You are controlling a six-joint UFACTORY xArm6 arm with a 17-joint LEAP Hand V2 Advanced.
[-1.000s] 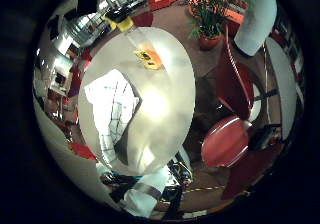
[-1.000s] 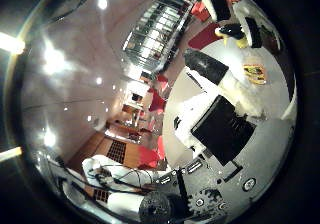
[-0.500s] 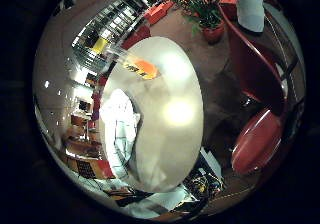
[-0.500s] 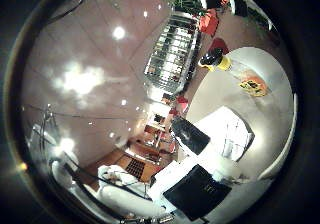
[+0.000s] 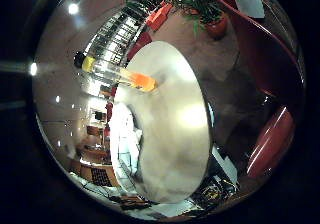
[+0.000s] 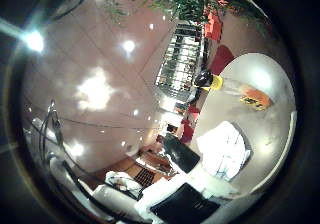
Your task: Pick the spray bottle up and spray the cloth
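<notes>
While robot hand (image 6: 185,204) grip cannot be told, spray bottle (image 6: 232,86) beside cloth (image 6: 225,149) on round table (image 5: 185,149), potted plant (image 5: 212,19) beyond.

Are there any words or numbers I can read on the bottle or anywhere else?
No words or numbers can be read.
Spray bottle: it has an orange label, but any print on it is too small and blurry to make out.
Cloth: white with a grid of dark lines, no writing shows.
Table: no writing shows.
</notes>
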